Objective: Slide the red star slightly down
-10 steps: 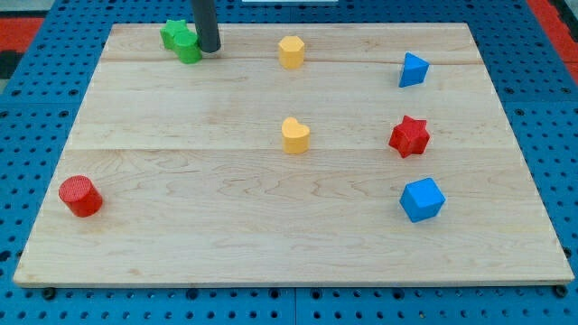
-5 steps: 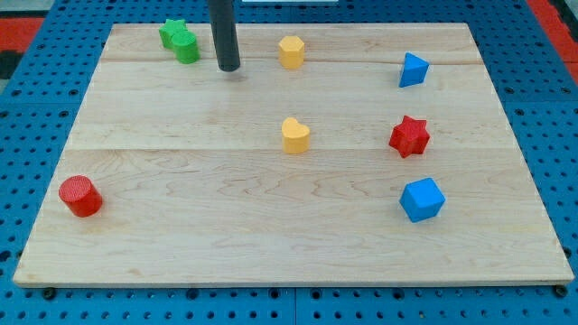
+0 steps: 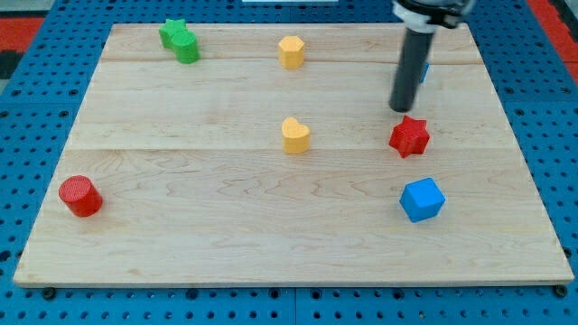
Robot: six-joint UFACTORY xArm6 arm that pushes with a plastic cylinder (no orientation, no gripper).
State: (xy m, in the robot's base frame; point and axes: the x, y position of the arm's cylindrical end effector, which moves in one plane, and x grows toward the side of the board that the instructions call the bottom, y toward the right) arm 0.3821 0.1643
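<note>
The red star point(image 3: 409, 136) lies on the wooden board point(image 3: 226, 217) at the view's right, about mid-height. My tip point(image 3: 401, 109) stands just above the star, slightly to its left, with a small gap between them. The rod rises toward the view's top and hides most of a blue block point(image 3: 424, 72) behind it.
A blue cube point(image 3: 422, 199) lies below the red star. A yellow heart point(image 3: 294, 135) sits at the board's middle and a yellow hexagonal block point(image 3: 291, 51) near the top. Green blocks point(image 3: 181, 40) are at the top left. A red cylinder point(image 3: 80, 196) is at the lower left.
My tip has moved from beside the green blocks at the top left, across the board to the right, to just above the red star. No block has moved.
</note>
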